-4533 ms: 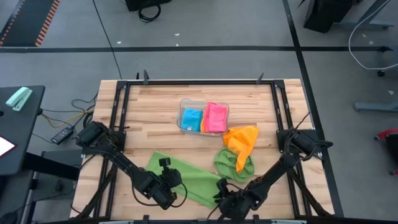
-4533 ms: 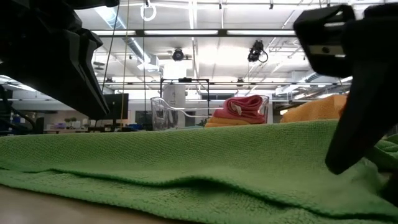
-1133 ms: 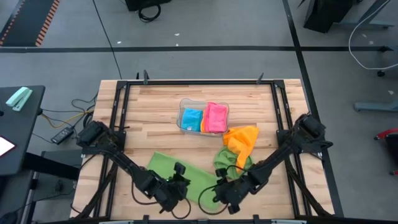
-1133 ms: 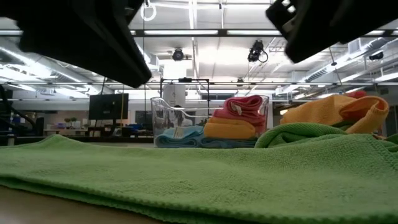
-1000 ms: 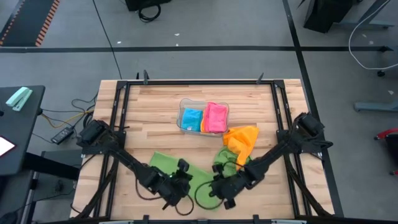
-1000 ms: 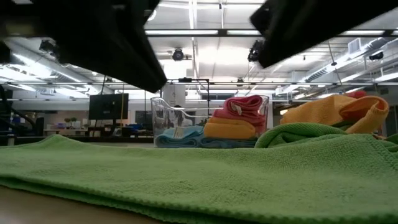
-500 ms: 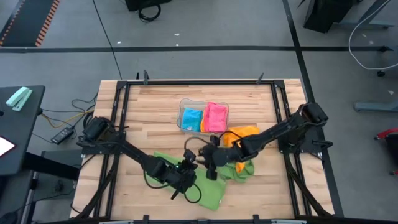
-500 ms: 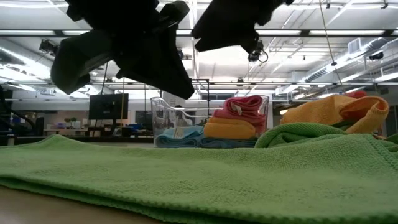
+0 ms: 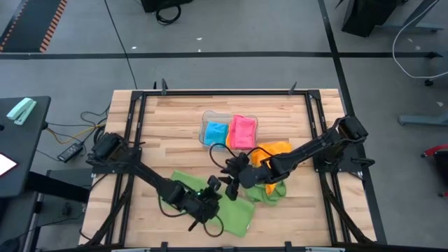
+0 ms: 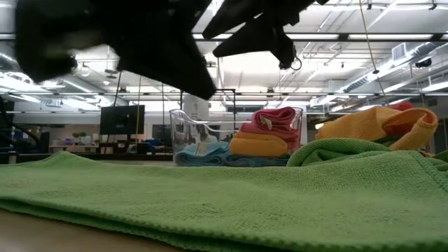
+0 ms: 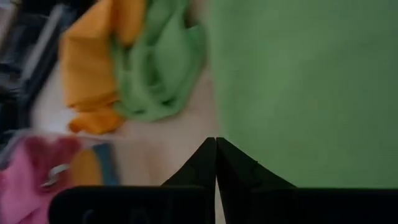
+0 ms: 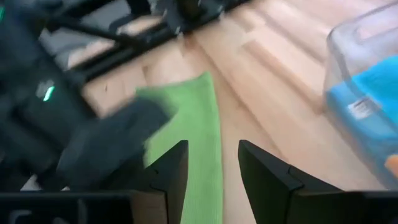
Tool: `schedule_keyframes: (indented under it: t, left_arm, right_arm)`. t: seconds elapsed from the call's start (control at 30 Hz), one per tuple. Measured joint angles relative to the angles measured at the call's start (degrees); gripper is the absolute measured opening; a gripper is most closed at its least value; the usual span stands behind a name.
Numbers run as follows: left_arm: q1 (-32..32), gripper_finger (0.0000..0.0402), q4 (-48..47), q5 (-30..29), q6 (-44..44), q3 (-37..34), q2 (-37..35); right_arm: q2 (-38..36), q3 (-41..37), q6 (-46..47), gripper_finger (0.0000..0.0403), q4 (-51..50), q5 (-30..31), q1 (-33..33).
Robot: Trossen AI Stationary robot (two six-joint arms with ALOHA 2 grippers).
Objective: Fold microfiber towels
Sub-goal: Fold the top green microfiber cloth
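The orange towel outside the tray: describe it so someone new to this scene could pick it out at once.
On the wooden table, find the clear plastic tray near the middle holding folded blue and pink towels. Just beyond its right corner lies the orange towel, crumpled and loose, resting against a bunched green towel. It is the only orange cloth lying on the table itself, unfolded, outside the tray.

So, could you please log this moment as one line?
left gripper: shut, empty | right gripper: open, empty | green towel: flat on table
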Motion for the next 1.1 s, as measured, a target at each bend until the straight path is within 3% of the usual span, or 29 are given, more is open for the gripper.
schedule_keyframes:
  t: [0.13,0.37,0.67,1.1]
  left_arm:
    - [-3.0,0.0016,-4.6,5.3,-3.9,0.5,0.0]
    - [-8.2,0.0009,-9.4,5.4,-9.7,0.5,0.0]
    - [-13.0,0.0044,-10.0,5.3,-19.9,0.5,0.0]
    - [-14.4,0.0015,-14.0,5.2,-19.9,0.5,0.0]
  right_arm:
    - [0.0,0.0,1.1,0.015,2.2,3.4,-0.1]
    - [0.0,0.0,6.3,0.015,3.3,7.2,-0.4]
    - [0.0,0.0,13.3,0.015,3.5,10.0,-0.6]
    - [0.0,0.0,16.0,0.015,3.5,10.0,-2.2]
